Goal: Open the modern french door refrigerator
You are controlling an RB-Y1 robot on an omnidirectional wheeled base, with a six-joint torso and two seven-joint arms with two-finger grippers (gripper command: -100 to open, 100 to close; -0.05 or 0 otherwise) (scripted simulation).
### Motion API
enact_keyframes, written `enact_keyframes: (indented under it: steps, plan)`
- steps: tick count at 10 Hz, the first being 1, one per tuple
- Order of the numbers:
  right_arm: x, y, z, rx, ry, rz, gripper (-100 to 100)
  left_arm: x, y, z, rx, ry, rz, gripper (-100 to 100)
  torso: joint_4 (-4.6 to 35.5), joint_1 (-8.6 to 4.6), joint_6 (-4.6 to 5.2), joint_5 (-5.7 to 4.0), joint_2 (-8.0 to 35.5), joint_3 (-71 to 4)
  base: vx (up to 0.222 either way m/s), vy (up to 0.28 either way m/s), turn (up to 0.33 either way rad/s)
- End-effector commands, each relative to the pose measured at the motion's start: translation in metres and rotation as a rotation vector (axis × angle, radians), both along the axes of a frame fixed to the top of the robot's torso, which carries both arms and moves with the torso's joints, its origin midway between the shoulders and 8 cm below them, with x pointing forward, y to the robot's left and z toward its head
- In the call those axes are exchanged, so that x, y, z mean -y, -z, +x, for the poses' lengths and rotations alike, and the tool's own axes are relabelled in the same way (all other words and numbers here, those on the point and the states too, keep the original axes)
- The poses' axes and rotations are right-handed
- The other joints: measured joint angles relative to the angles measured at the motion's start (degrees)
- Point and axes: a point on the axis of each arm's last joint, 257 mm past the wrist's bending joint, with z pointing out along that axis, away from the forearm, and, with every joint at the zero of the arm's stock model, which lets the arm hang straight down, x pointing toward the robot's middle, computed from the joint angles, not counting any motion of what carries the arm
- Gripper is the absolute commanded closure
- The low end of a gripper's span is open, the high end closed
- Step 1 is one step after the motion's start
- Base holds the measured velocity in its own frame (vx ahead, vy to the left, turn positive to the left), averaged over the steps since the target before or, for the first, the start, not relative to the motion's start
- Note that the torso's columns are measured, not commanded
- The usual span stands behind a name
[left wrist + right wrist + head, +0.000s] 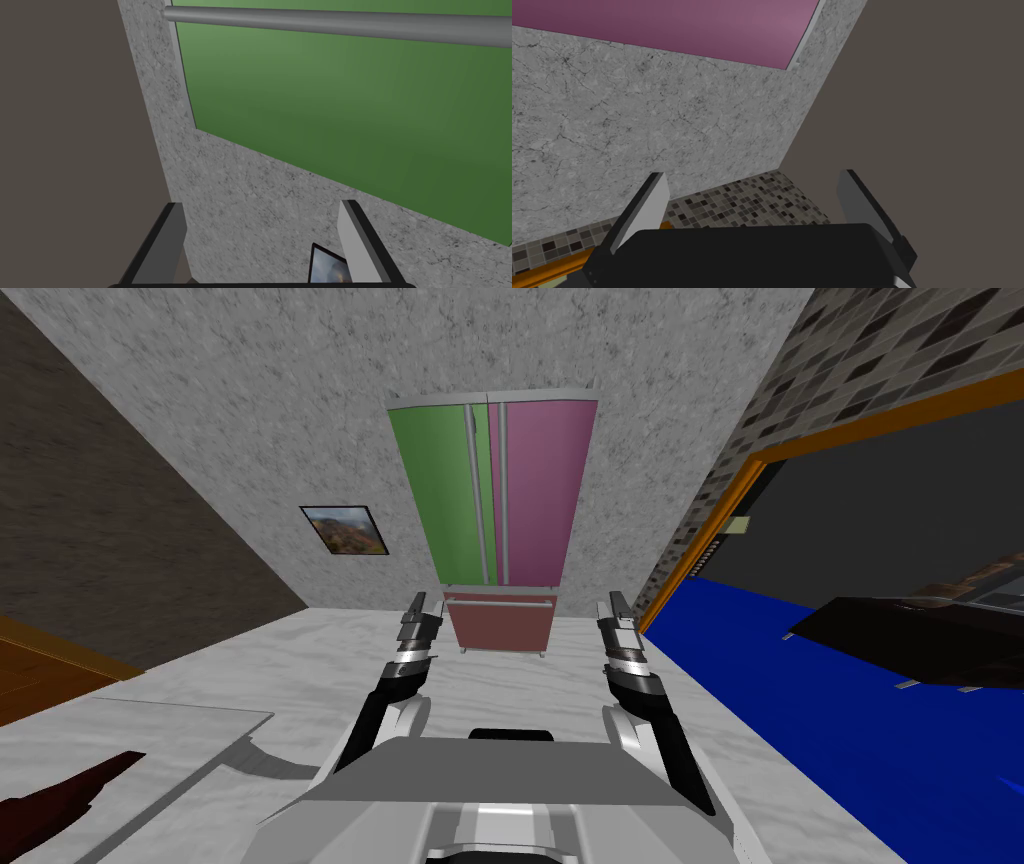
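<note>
A fridge (495,503) stands against the far wall, straight ahead and well apart from the robot. Its left door (440,488) is green and its right door (548,483) purple. Both are closed, with two upright grey handles (478,498) side by side at the middle. The left gripper (424,610) and right gripper (617,610) are raised, each with fingers apart and holding nothing. The step in hand looks like the approach: drive closer, set one gripper's fingers either side of a handle, then pull in an arc about that door's outer hinge.
</note>
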Motion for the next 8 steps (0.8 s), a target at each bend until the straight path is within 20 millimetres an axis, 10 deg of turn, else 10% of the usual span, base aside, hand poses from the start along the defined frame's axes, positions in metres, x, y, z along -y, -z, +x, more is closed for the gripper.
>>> enact_keyframes:
  steps: [1, 8]
  plan:
    - [0.0, 0.0, 0.0, 0.0, 0.0, 0.0, 0, 0.0, 0.0, 0.0, 0.0, 0.0, 0.0, 0, 2.3, 0.0, 0.0, 0.0, 2.3, -4.7, 0.0, 0.0, 0.0]
    - [0.0, -0.0002, -0.0001, 0.0, 0.0, 0.0, 0, 0.0, -0.0002, -0.0001, 0.0, 0.0, 0.0, 0, 31.1, 0.0, 0.0, 0.0, 31.2, -62.3, 0.0, 0.0, 0.0]
